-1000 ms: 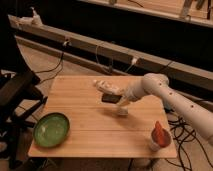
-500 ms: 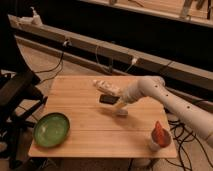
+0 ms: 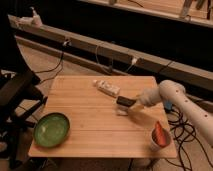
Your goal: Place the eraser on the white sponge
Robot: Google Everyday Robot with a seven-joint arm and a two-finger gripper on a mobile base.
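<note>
The eraser (image 3: 125,101), a flat dark block, is at the tip of my gripper (image 3: 133,104), right of the table's middle. The gripper is opening and reaches in from the right on the white arm (image 3: 172,95). The white sponge (image 3: 121,111), a small pale block, lies on the wooden table (image 3: 90,110) just below and in front of the eraser. I cannot tell whether the eraser touches the sponge.
A white tube-shaped item (image 3: 107,88) lies just behind and left of the eraser. A green bowl (image 3: 51,129) sits at the front left corner. A cup with a red-orange item (image 3: 160,136) stands at the front right corner. Cables run behind and right of the table.
The gripper and the eraser have shifted to the right, from beside the tube to over the white sponge. The arm's elbow has drawn back to the right.
</note>
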